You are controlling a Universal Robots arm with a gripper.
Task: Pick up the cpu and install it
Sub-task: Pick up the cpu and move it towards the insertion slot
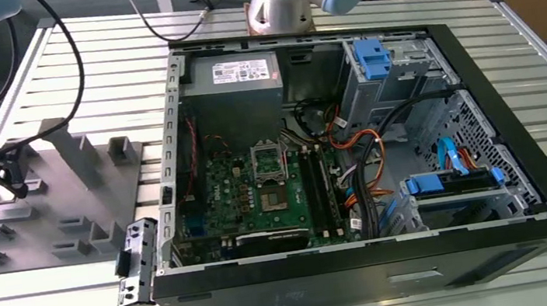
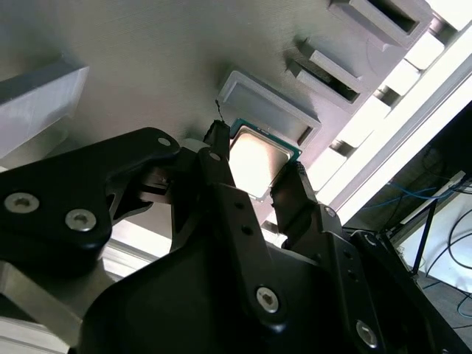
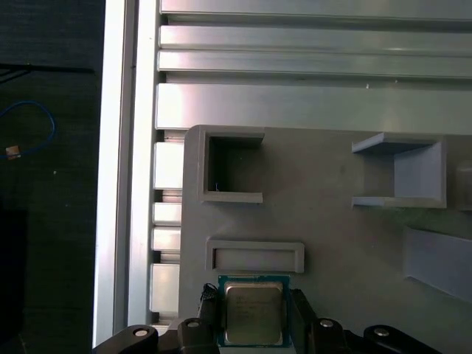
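The cpu (image 3: 253,313) (image 2: 258,158), a small square chip with a silvery top and green rim, lies between the two black fingers of my gripper (image 3: 254,299) (image 2: 254,153). One finger (image 2: 221,158) presses each opposite edge of it. It sits just beside a shallow rectangular pocket (image 3: 254,256) of the grey plastic tray (image 3: 332,236). In the exterior view my gripper (image 1: 1,185) hangs over the tray (image 1: 68,186) at the exterior view's left, far from the green motherboard (image 1: 257,190) and its open socket (image 1: 273,198).
The open black computer case (image 1: 370,258) lies on the slatted metal table (image 1: 53,62), with cables, blue drive brackets (image 1: 371,59) and a power supply (image 1: 232,72) inside. Upright grey blocks (image 1: 75,150) rise from the tray. The arm's base (image 1: 282,3) stands behind the case.
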